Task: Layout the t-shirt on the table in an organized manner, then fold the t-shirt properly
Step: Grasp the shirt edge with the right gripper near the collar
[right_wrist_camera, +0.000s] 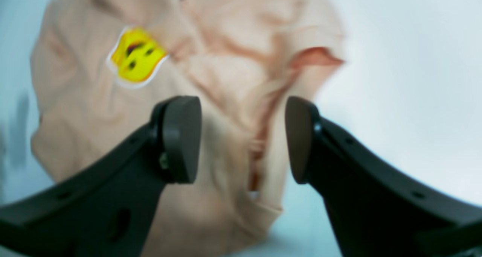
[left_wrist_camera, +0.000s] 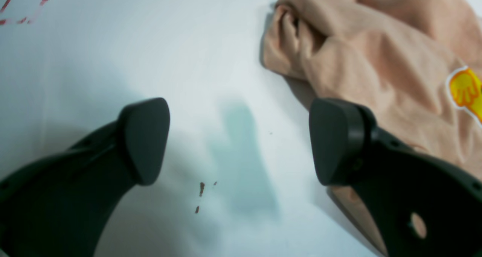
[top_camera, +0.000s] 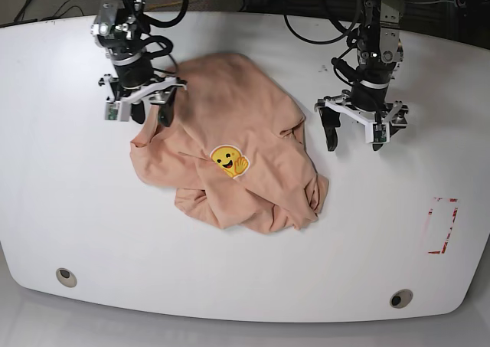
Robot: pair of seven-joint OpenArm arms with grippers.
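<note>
Left gripper (left_wrist_camera: 239,142) first: jaws spread wide, nothing between them but bare white desk (left_wrist_camera: 150,61). In its wrist view the right-hand pad hangs over the edge of the shirt (left_wrist_camera: 376,61), the left-hand pad over plain desk, with a few small brown specks (left_wrist_camera: 201,189) on the surface just below the gap. In the base view that gripper (top_camera: 354,136) sits right of centre, pointing down, just beside the shirt's right edge and clear of the cloth.

Over to the right gripper (right_wrist_camera: 243,138): jaws apart here too, and empty. The wrist view is blurred, but the left-hand pad hovers above crumpled peach fabric (right_wrist_camera: 226,61), the right-hand pad at the shirt's edge, a fold line running down between them. The yellow emoji print (right_wrist_camera: 136,57) shows in the upper left of that frame. In the base view this gripper (top_camera: 142,109) is at upper left, at the shirt's upper-left edge; whether it touches the cloth, I can't tell.

The shirt (top_camera: 245,155) itself lies in a rumpled heap in the middle of the desk (top_camera: 76,209), not spread flat, bunched and folded over along its lower edge, emoji (top_camera: 230,160) face up near the centre. Out at the far right, a red rectangle mark (top_camera: 442,225); its corner also peeks into the upper left of the left wrist view (left_wrist_camera: 22,8). Two round grommet holes sit near the bottom edge, one lower left (top_camera: 66,276), one lower right (top_camera: 398,298).
</note>
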